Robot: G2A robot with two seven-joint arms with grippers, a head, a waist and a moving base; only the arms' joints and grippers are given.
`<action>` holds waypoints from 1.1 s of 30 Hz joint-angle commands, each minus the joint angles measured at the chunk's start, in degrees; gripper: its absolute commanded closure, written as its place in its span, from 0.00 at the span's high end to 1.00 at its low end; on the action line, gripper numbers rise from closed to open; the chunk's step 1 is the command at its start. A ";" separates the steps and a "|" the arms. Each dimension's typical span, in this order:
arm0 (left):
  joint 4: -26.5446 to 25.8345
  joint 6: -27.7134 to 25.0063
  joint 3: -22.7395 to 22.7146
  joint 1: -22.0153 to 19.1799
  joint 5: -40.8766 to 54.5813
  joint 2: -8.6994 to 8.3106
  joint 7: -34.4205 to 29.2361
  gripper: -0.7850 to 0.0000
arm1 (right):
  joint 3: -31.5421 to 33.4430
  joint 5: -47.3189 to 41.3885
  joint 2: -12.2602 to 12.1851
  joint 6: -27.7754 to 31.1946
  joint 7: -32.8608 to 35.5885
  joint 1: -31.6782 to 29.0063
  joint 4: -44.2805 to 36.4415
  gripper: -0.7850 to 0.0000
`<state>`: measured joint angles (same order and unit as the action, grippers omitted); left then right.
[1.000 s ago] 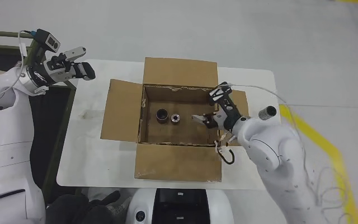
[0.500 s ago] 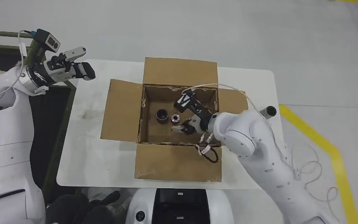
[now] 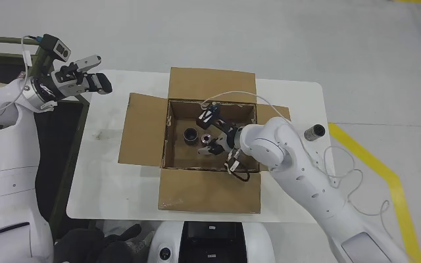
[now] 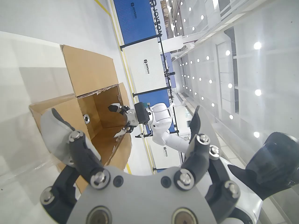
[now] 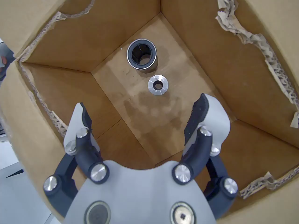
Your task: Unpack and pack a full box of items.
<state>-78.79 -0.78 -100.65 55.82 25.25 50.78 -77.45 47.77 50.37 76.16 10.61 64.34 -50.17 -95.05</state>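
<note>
1. My right pincer [image 5: 141,104] hangs inside the open cardboard box [image 5: 70,24]. Its fingers are spread wide and grip nothing, which I take as readiness for the next pick.
2. The small silver collar [image 5: 158,85] lies flat on the box floor, bore up, just ahead of my fingertips. It looks like the nearer target.
3. The dark cylindrical sleeve [image 5: 141,54] stands upright just beyond the collar, near it but not touching.
4. I probably hover above the floor rather than rest on it, though I cannot judge the height surely.
5. My left pincer [image 3: 99,73] is also spread and empty. It sits by the white table's [image 3: 99,171] corner, well apart from the box, likely so the flaps stay clear.
</note>
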 commanded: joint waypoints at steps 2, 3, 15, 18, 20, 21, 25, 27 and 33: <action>0.00 0.00 0.00 0.00 0.00 0.00 0.00 1.00 | -0.97 0.60 0.31 -0.15 -0.59 0.97 2.15 1.00; 0.00 0.00 0.00 0.00 0.00 0.00 0.00 1.00 | -1.31 0.73 0.43 -0.16 -0.86 1.27 2.83 1.00; 0.00 0.00 0.00 0.00 0.00 0.00 0.00 1.00 | -5.85 0.34 2.20 1.37 -2.86 4.91 11.42 1.00; 0.00 0.00 0.00 0.00 0.00 0.00 0.00 1.00 | -6.93 0.56 2.71 1.33 -3.86 5.61 13.40 1.00; 0.00 0.00 0.00 0.00 0.00 0.00 0.00 1.00 | -7.60 0.74 3.05 1.25 -4.47 6.03 14.52 1.00; 0.00 0.00 0.00 0.00 0.00 0.00 0.00 1.00 | -7.98 1.00 3.21 1.21 -4.72 6.24 15.02 1.00; 0.00 0.00 0.00 0.00 0.00 0.00 0.00 1.00 | -9.42 1.57 3.96 0.92 -5.69 7.06 17.05 1.00; 0.00 0.00 0.00 0.00 0.00 0.00 0.00 1.00 | -10.08 1.51 4.36 0.93 -5.95 7.52 17.97 1.00; 0.00 0.00 0.00 0.00 0.00 0.00 0.00 1.00 | -11.59 0.61 5.63 0.67 -6.34 9.11 21.00 1.00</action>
<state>-78.79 -0.78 -100.65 55.82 25.25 50.78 -77.45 36.41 51.20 81.59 11.26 57.92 -41.35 -74.63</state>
